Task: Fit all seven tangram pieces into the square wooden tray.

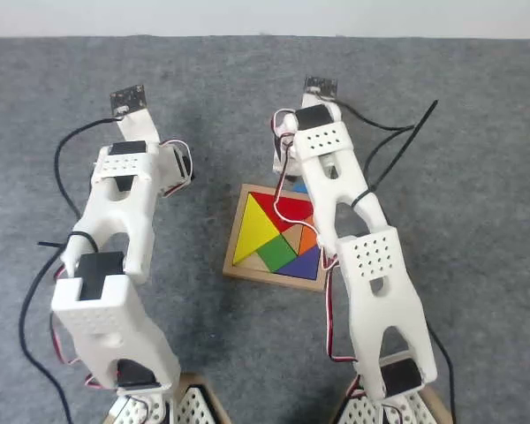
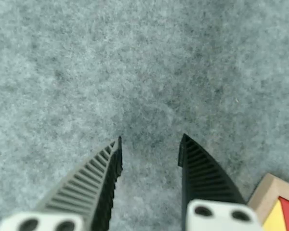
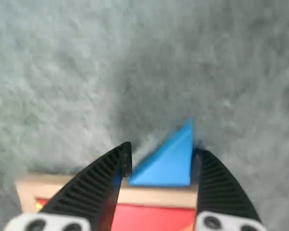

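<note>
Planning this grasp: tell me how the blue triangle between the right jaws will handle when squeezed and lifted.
The blue triangle looks solid and rigid, so it probably won't flex. Its slanted edge may let it slip or twist between the jaws of the right gripper. Flat-faced on the carpet, it seems unlikely to roll.

Fuzzy grey carpet [image 1: 203,106] under a smooth pale wooden tray [image 1: 269,275].

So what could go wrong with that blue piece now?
The blue triangle sits at the right end effector, just outside the wooden tray's rim, so it could catch on that rim going in. Its sloped sides might let it twist or slip. In the high view the arm hides part of the tray, so the remaining gap is hard to judge.
</note>
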Available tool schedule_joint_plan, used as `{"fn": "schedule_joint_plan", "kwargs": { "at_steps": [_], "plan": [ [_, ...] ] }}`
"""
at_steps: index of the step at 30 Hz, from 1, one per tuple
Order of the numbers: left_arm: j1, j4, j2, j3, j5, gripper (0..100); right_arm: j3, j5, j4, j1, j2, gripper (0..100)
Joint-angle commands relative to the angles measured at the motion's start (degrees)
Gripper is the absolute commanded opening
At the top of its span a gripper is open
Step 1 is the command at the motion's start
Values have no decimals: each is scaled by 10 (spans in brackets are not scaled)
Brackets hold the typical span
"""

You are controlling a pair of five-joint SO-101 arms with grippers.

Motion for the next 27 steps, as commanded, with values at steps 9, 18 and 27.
{"fn": "schedule_joint_plan", "kwargs": {
  "at_steps": [9,18,27],
  "plan": [
    [1,0,-38,-13,-4,192,-30,-6,-103,10,-12,194],
    [1,-1,-38,-13,-4,192,-156,-4,15,-9,-17,194],
    [3,2,-38,-13,-4,192,-132,-3,158,-32,-15,197]
  ]
}}
